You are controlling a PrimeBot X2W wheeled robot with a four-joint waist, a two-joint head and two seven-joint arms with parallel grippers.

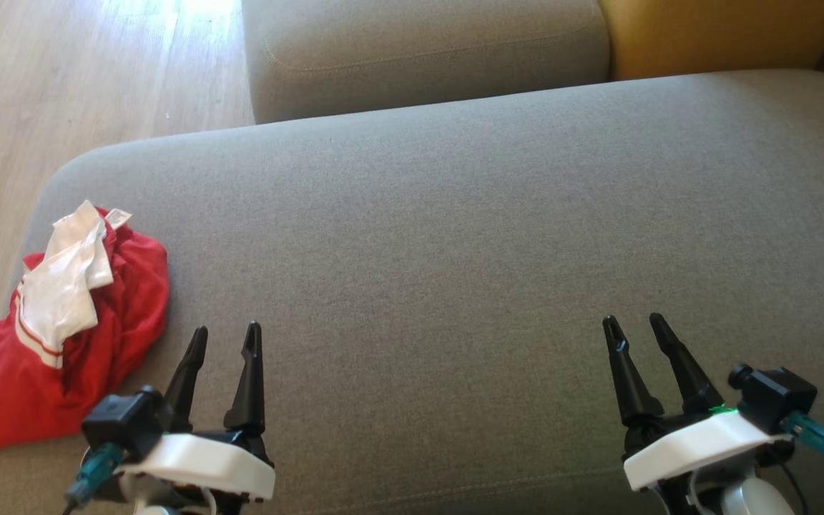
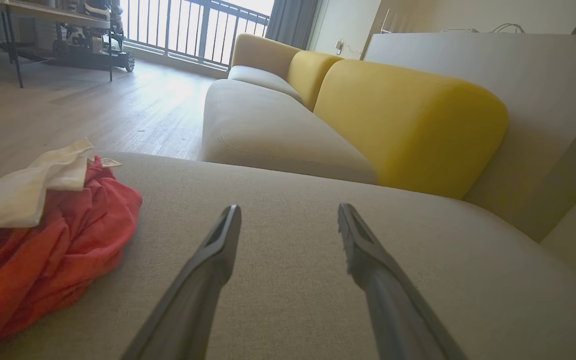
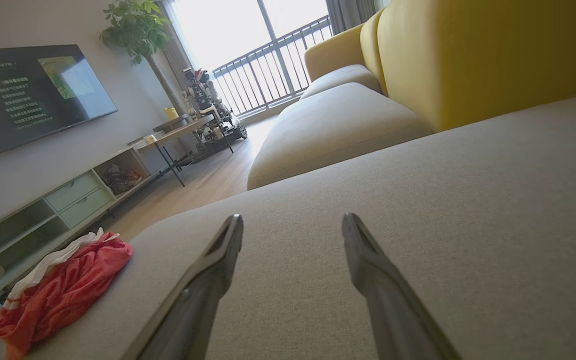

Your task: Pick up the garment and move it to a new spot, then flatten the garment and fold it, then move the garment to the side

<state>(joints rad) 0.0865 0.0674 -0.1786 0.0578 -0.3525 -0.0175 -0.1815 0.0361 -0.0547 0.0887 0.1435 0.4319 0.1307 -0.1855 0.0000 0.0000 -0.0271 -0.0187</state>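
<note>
Left gripper point(image 1: 227, 329): is hovering at the near left above the sofa seat, its fingers standing spread with nothing between them.
Right gripper point(image 1: 632, 319): is hovering at the near right, its fingers also standing apart and empty.
Red garment point(image 1: 122, 307): is lying crumpled, white trim on top, at the seat's near left edge, just left of the left gripper.
Grey sofa seat point(image 1: 455, 243): is stretching from near to far beneath both grippers.
Second grey cushion point(image 1: 426, 50): is sitting farther back.
Yellow backrest point(image 1: 712, 32): is showing at the far right.
Wooden floor point(image 1: 61, 79): is catching sunlight at the far left.
</note>
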